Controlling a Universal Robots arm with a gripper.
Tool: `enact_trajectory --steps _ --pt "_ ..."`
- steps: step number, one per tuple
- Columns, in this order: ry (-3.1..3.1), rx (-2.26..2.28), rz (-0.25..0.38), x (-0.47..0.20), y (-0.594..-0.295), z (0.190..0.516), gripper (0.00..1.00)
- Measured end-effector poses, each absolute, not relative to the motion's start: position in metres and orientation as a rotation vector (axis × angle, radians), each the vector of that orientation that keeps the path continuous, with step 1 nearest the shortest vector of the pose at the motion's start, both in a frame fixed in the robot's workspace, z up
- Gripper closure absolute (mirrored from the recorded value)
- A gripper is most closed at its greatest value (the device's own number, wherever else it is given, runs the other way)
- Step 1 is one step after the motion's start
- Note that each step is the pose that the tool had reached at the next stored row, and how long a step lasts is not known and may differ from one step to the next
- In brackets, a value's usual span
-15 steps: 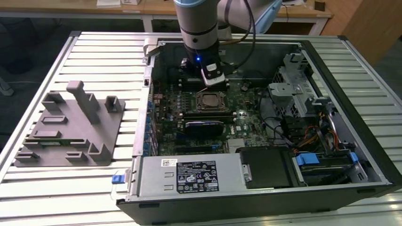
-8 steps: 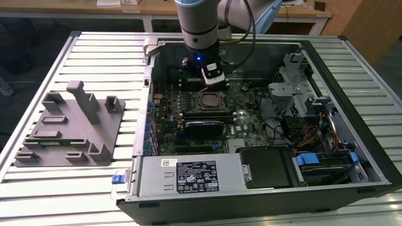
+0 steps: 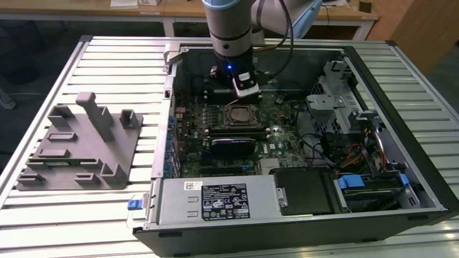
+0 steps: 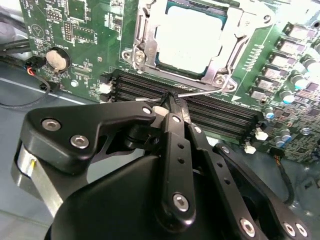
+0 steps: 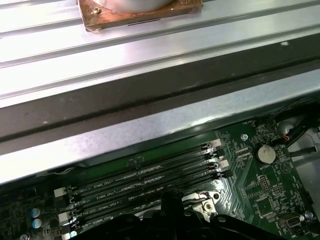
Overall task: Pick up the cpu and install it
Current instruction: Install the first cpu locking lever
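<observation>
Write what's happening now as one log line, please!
gripper: shut at thin lever, pinch unclear | cpu: seated in socket | position: over memory slots beside socket

Cpu [image 3: 237, 115] (silvery) in socket

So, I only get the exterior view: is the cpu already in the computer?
Observer: Yes. In the second wrist view the cpu lies flat inside a metal frame on the board.
Visitor: And the claw, is it holding anything?
Observer: The claw is shut, its tips together at a thin lever. I can't tell if they pinch it.
Visitor: What's under it?
Observer: Black memory slots, all empty in the first wrist view.
</observation>
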State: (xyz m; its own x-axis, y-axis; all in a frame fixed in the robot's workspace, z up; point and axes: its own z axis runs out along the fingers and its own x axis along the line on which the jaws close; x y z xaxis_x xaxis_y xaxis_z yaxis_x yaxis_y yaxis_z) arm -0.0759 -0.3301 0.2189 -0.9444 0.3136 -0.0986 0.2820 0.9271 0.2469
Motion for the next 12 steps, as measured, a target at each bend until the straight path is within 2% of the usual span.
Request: enact_trajectory --steps 12 --pt "2.979 0.314 0.358 -0.0732 -0.3301 0.2165 0.89"
